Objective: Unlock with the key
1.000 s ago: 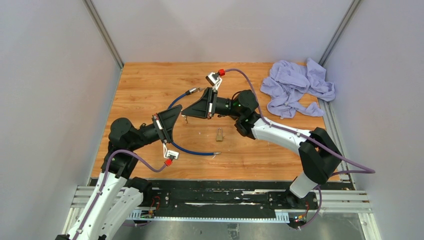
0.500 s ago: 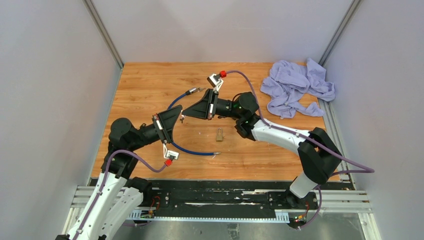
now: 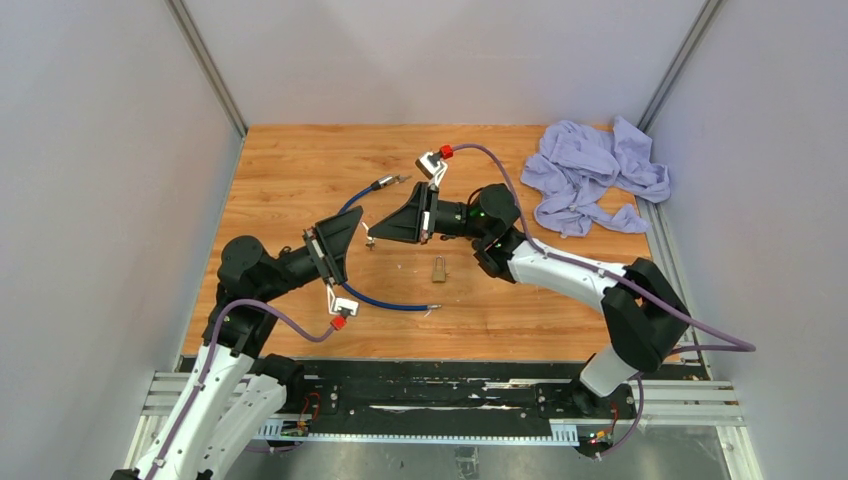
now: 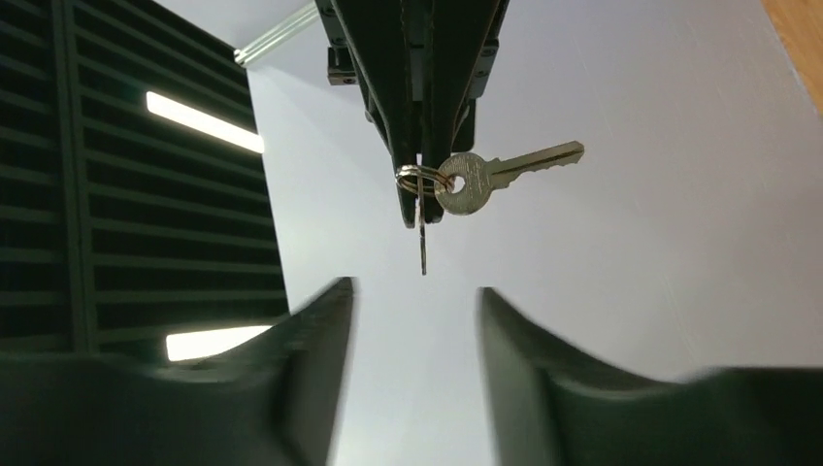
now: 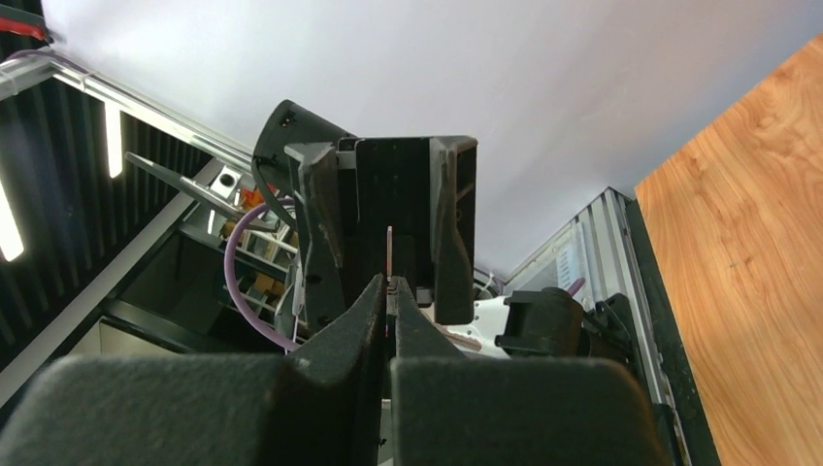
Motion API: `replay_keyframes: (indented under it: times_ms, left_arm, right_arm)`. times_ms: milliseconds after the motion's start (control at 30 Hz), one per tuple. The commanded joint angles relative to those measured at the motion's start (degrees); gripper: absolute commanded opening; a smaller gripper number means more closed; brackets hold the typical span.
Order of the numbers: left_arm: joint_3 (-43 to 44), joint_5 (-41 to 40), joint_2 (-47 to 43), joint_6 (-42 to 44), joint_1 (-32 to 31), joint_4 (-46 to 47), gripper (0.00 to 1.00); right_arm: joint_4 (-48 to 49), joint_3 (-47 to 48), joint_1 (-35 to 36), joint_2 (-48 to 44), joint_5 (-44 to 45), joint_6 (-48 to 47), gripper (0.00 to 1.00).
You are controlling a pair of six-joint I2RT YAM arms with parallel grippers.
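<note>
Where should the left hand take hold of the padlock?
Probably the padlock by its body, pinched across the narrow width, coming straight down: it lies flat on the table with nothing touching its sides.

Lab test cell (grey panels, aluminium rail)
</note>
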Motion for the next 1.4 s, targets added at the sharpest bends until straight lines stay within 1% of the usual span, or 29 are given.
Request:
replay_keyframes:
  times_ms: [0, 33, 67, 100, 167, 233, 267, 333, 400, 500, 600, 733, 833, 900, 1000, 1067, 1133, 1200, 1233, 1300, 1367]
  left_arm:
    - [0.93, -2.71, -0.40, 24.18, -0.19, -1.82, 0.67]
    - [1.92, -3.97, -0.59, 23.32, -0.19, -5.29, 0.76]
    - [3.58, -5.60, -0.74, 22.34, -0.18, -9.94, 0.88]
    - [5.07, -6.68, -0.86, 20.01, -0.19, -14.20, 0.92]
    - [7.99, -8.63, -0.68, 12.57, -0.19, -22.15, 0.96]
    - [11.25, -9.50, -0.04, 5.23, -0.19, -31.48, 0.96]
    - [13.16, -8.62, 0.39, 0.84, -0.19, -36.34, 0.96]
    - [16.09, -5.30, 1.23, -13.11, -0.19, -42.03, 0.96]
    - [18.61, -1.92, 2.34, -29.20, -0.19, -43.63, 0.95]
    - [22.53, 2.34, 5.50, -52.03, -0.19, -44.26, 0.92]
    - [24.65, 8.57, 8.77, -66.81, -0.19, -46.22, 0.88]
    - [25.35, 16.66, 12.81, -80.38, -0.19, -46.03, 0.82]
    - [25.34, 21.82, 16.04, -90.38, -0.19, -42.98, 0.78]
    - [25.46, 24.92, 18.33, -94.94, -0.19, -41.52, 0.77]
    - [26.33, 25.67, 20.63, -99.37, -0.19, -40.58, 0.77]
    - [25.96, 25.58, 20.99, -104.38, -0.19, -37.79, 0.77]
    - [24.42, 25.43, 20.45, -112.51, -0.19, -31.80, 0.77]
    - [21.59, 25.30, 18.86, -123.26, -0.19, -19.04, 0.75]
    - [20.16, 25.36, 17.62, -126.92, -0.19, -14.95, 0.74]
    - [16.63, 25.02, 15.31, -133.14, -0.19, -6.64, 0.72]
    - [15.21, 24.63, 13.76, -135.95, -0.19, -3.99, 0.67]
  right_arm:
    - [-4.67, -0.13, -0.98, -3.93, -4.09, -4.36, 0.01]
    - [-5.98, -0.38, -1.33, -4.46, -4.82, -5.22, 0.01]
    - [-7.61, -0.46, -1.70, -5.00, -5.76, -6.36, 0.01]
    - [-9.40, -0.46, -2.15, -5.57, -6.84, -7.58, 0.00]
    - [-13.77, -0.08, -3.01, -7.04, -9.19, -11.65, 0.01]
    - [-21.57, 0.94, -3.45, -9.09, -11.35, -18.86, 0.01]
    - [-28.44, 1.98, -3.46, -10.42, -11.74, -24.22, 0.01]
    - [-44.08, 5.11, -3.13, -13.09, -10.52, -37.47, 0.01]
    - [-54.83, 7.52, -2.81, -15.61, -8.59, -47.92, 0.01]
    - [-62.26, 8.66, -2.71, -18.26, -6.43, -56.15, 0.01]
    - [-65.81, 8.89, -2.46, -20.38, -5.62, -60.59, 0.00]
    - [-69.12, 9.79, -1.87, -21.53, -5.36, -64.11, 0.01]
    - [-70.42, 10.90, -0.77, -21.32, -5.73, -65.48, 0.01]
    - [-71.61, 12.14, 0.55, -20.45, -5.32, -66.57, 0.00]
    - [-72.49, 14.21, 2.00, -18.50, -5.12, -66.97, 0.01]
    - [-72.52, 15.43, 3.50, -17.17, -5.03, -67.10, 0.01]
    - [-72.77, 16.67, 4.46, -15.53, -5.24, -67.20, 0.01]
    - [-73.64, 18.17, 5.16, -14.55, -5.29, -67.63, 0.00]
    - [-73.94, 18.58, 5.48, -14.24, -5.21, -68.02, 0.00]
    - [-74.77, 19.15, 5.78, -14.05, -4.84, -68.49, 0.01]
    - [-75.39, 19.39, 5.90, -14.03, -4.32, -68.76, 0.01]
